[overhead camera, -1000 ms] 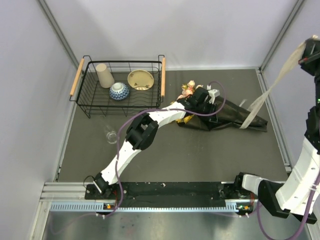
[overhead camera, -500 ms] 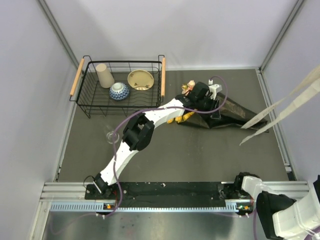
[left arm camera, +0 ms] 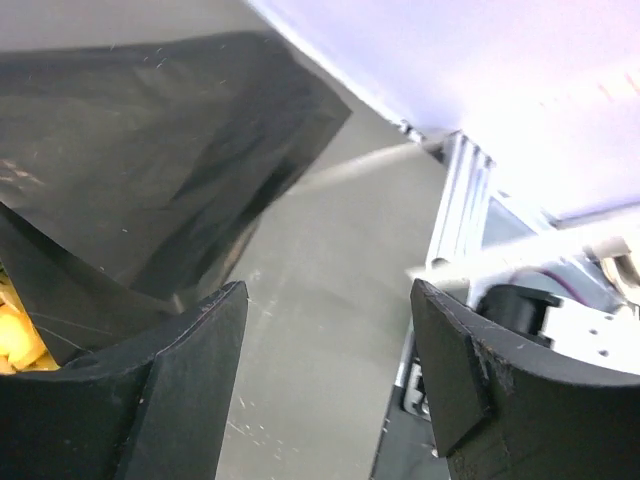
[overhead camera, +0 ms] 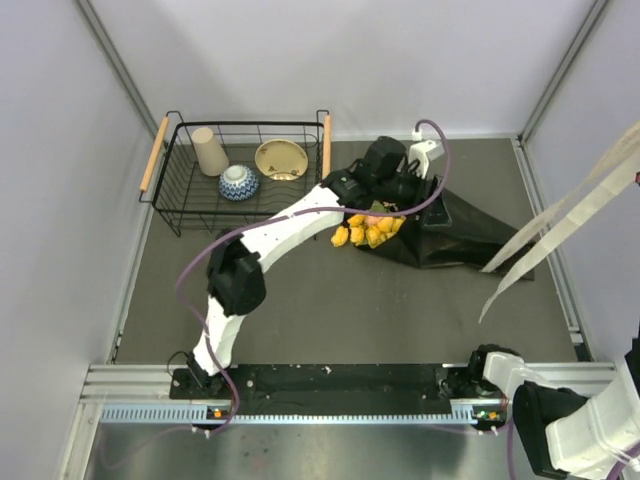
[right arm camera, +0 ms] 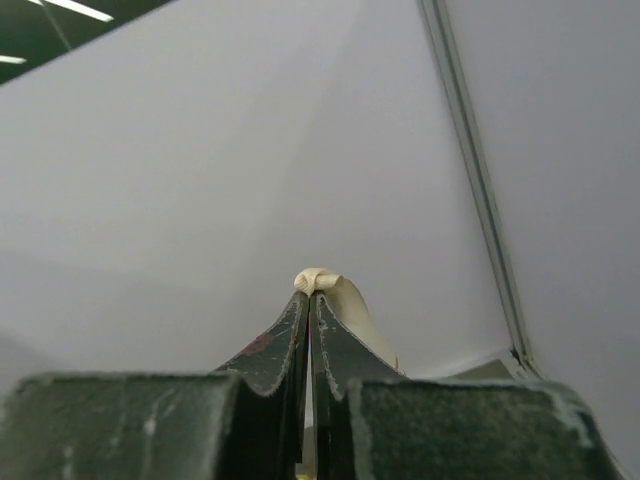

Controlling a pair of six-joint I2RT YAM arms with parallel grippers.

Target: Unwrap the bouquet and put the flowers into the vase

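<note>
Right of the black wire basket [overhead camera: 153, 153], the left hand [left arm camera: 330, 340] has sprung apart and lifted, baring yellow roses [overhead camera: 366, 232]! Further right the black paper sheet [overhead camera: 460, 235] lies slack. Far right, the right hand [right arm camera: 312, 300] pinches the cream ribbon [right arm camera: 320, 281] high. Untying looks done; next, peel back the paper. Grey worktop [overhead camera: 330, 310] is open in front, the wall close behind. Can't spot the vase.

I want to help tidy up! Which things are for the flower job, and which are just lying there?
For the job: yellow roses, black wrapping paper, cream ribbon.
Just lying about: black wire basket, beige cup, blue-patterned bowl, cream dish.
</note>
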